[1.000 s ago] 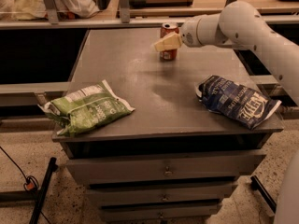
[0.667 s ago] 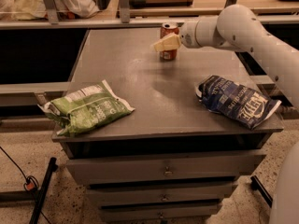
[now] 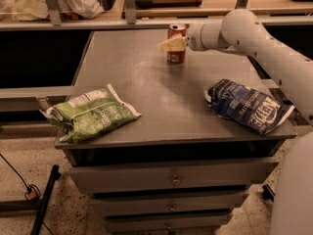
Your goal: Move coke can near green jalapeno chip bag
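Camera view has the gripper (image 3: 172, 44) at the upright coke can (image 3: 176, 57); whether it grips, I cannot tell. The green jalapeno chip bag (image 3: 90, 114) lies well apart, near-left.

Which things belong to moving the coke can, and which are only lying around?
Job: coke can, upright at the far edge of the table; gripper, at the can; green jalapeno chip bag, front left.
Lying about: dark blue chip bag, front right.

Robotics test lab: grey drawer-cabinet worktop (image 3: 161, 97), white robot arm (image 3: 264, 38) with jaws at the red-orange metal drink can (image 3: 177, 57) by the far edge, black cable (image 3: 14, 173) on speckled floor (image 3: 73, 214).
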